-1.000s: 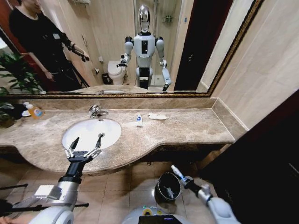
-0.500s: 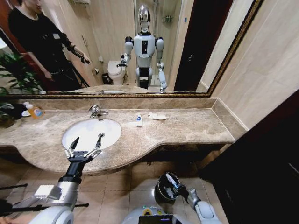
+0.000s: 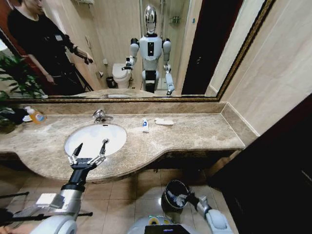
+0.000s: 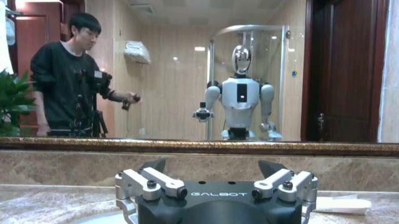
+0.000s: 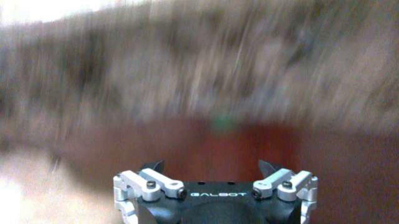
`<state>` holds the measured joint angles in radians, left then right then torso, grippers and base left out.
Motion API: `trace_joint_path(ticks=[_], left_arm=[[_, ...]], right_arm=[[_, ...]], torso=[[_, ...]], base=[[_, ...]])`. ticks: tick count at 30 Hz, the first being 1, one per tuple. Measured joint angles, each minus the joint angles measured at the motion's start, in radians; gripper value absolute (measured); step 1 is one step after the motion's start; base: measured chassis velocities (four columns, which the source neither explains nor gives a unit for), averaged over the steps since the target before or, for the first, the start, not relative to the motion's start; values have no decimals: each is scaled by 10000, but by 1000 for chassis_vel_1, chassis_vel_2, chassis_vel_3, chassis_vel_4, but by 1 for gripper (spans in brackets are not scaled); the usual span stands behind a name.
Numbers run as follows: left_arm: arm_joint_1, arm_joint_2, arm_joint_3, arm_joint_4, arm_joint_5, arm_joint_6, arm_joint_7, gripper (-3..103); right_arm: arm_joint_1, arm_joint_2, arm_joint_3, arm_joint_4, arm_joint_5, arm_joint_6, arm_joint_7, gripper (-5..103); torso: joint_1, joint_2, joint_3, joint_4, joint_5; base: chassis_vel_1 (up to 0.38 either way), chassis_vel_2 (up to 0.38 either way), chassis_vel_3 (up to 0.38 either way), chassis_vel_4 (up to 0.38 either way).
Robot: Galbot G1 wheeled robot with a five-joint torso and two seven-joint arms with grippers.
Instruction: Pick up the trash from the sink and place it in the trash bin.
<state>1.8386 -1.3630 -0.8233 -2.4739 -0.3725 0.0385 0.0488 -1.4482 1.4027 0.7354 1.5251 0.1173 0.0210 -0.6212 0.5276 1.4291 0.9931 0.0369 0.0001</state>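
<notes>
White blue-marked tube (image 3: 145,125) lies flat on the veined beige marble counter (image 3: 195,131), long axis front to back, just right of the glossy white oval sink (image 3: 95,139); flat white wrapper piece (image 3: 164,121) lies beside it; both well apart from either gripper; left gripper (image 3: 90,146) hovers over the basin's near rim, fingers spread wide; right gripper (image 3: 182,199) low at the round black trash bin (image 3: 174,194) rim, pale scraps inside; its jaws look apart in the wrist view.

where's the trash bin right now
In the head view, the trash bin stands on the tiled floor below the countertop's front edge, to the robot's right, with the right tool at its rim.
</notes>
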Motion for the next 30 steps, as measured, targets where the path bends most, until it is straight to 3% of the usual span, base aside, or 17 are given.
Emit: trace_joint_path(ticks=[3,5,7,8,9,12,13,16,17,20,21,22,25,28,30], left_arm=[[0,0,0,0,0,0,0,100],[0,1,0,0,0,0,0,100],[0,0,0,0,0,0,0,100],[0,0,0,0,0,0,0,100],[0,0,0,0,0,0,0,100],[0,0,0,0,0,0,1,100],[0,0,0,0,0,0,1,100],[0,0,-1,0,0,0,-3,100],[0,0,-1,0,0,0,-3,100],[0,0,0,1,0,0,0,100],[0,1,1,0,0,0,7,100],[0,1,1,0,0,0,7,100],[0,0,-2,1,0,0,-4,100],[0,0,1,0,0,0,0,100],[0,0,0,0,0,0,-1,100]], right_arm=[[-74,-52,174,963,462,-417,392,100],[-98,-219,535,3630,1053,-1654,2198,100],[-33,-299,540,4036,1179,-1847,2561,100],[257,-528,440,4826,1558,-2374,3271,100],[257,-528,440,4826,1558,-2374,3271,100],[1738,-1485,-567,5185,2388,-3375,3986,100],[1738,-1485,-567,5185,2388,-3375,3986,100],[3653,-2310,-2036,4078,2513,-3473,4025,100],[3653,-2310,-2036,4078,2513,-3473,4025,100],[5399,-2690,-3500,2555,2515,-3457,3924,100],[6441,-2843,-4309,1678,2339,-3268,3610,100],[6441,-2843,-4309,1678,2339,-3268,3610,100],[8480,-3091,-5902,2,1769,-2996,2856,100],[9360,-3115,-6564,-746,1552,-3073,2496,100],[10336,-3137,-7203,-1452,1319,-3506,2027,100]], torso=[[0,0,0,0,-4],[0,0,0,-1,-6],[0,0,0,-2,-14],[-1,1,0,-3,-6],[-1,1,0,-3,-6],[-1,0,0,-3,-2],[-1,0,0,-3,-2],[1,0,2,1,0],[1,0,2,1,0],[1,-1,3,0,2],[1,-1,3,-1,3],[1,-1,3,-1,3],[2,-1,3,3,-4],[3,-2,3,2,0],[2,-2,3,0,-1]], base=[[0,0,0,0],[0,0,0,0],[0,0,0,0],[0,0,0,0],[0,0,0,0],[0,0,0,0],[0,0,0,0],[0,0,0,0],[0,0,0,0],[0,0,0,0],[0,0,0,0],[0,0,0,0],[0,0,0,0],[0,0,0,0],[0,0,0,0]])
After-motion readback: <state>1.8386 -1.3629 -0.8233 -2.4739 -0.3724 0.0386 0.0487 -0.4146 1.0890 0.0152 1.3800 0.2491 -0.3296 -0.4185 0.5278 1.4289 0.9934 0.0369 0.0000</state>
